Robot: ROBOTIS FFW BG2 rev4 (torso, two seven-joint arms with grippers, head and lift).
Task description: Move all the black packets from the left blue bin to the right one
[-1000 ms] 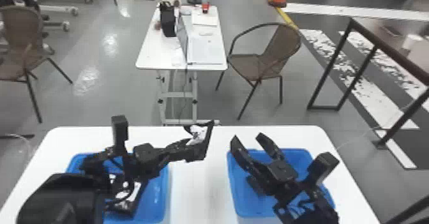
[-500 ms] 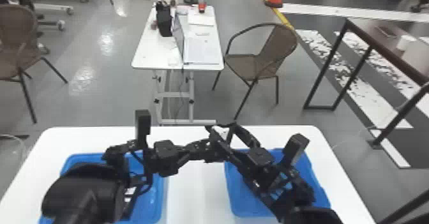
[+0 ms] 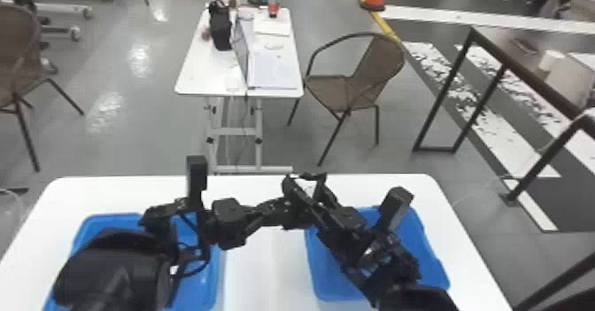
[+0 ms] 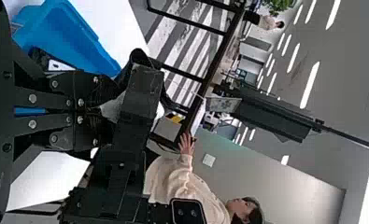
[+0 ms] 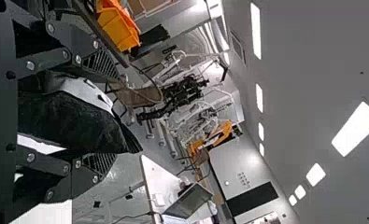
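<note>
Head view, just right of center: meeting closely, left claw (image 3: 290, 208) and right claw (image 3: 307, 186), with part of a black packet (image 3: 308, 183) showing pale there. Set on the white counter (image 3: 252, 283), lower left and lower right: left blue bin (image 3: 211, 279) and right blue bin (image 3: 325, 283), partly hidden under the arms. Left wrist view: clamped on the packet, with fingers (image 4: 86, 86) pressed close. Also lying in the right bin, upper left of frame: another dark packet (image 4: 60, 66) with a white patch. Right wrist view, left side: spread apart, with the packet between the fingers (image 5: 98, 58).
</note>
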